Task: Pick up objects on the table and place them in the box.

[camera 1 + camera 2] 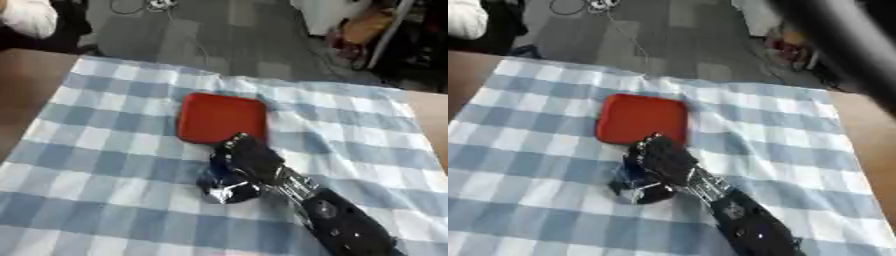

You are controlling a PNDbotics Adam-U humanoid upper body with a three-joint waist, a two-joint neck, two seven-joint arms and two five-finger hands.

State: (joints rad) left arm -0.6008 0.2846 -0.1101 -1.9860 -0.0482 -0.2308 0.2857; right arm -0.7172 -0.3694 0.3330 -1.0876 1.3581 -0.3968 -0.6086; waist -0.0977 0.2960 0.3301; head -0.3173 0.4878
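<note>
dark shiny object (226, 189), right hand (249, 159) curled over it

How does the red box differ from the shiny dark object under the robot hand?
The red box is flat, square with rounded corners, matte and uncovered; the shiny dark object is crumpled-looking, reflective and partly covered by the right robot hand, whose fingers curl over it. The box lies farther away. Both rest on the checked cloth.

Black right hand (249, 157), dark fingers (229, 150), silver metal wrist joint, black forearm with small screws
</note>
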